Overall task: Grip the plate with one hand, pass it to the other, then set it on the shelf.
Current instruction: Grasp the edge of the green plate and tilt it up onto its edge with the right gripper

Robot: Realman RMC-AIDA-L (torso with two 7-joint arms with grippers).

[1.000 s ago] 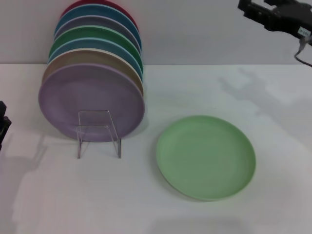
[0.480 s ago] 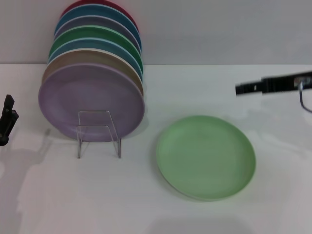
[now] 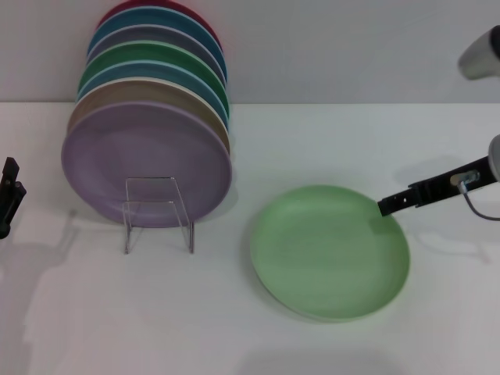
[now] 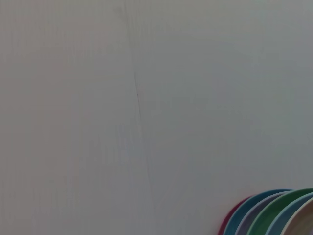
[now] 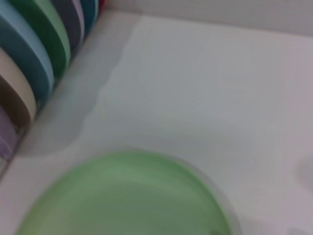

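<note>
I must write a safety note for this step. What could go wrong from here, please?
1. The right gripper reaches the far right rim of the mint-green plate, which lies flat on the table; it may push the plate aside instead of gripping it.
2. The wire shelf already holds a full row of plates, so setting another at its front may be tight.
</note>
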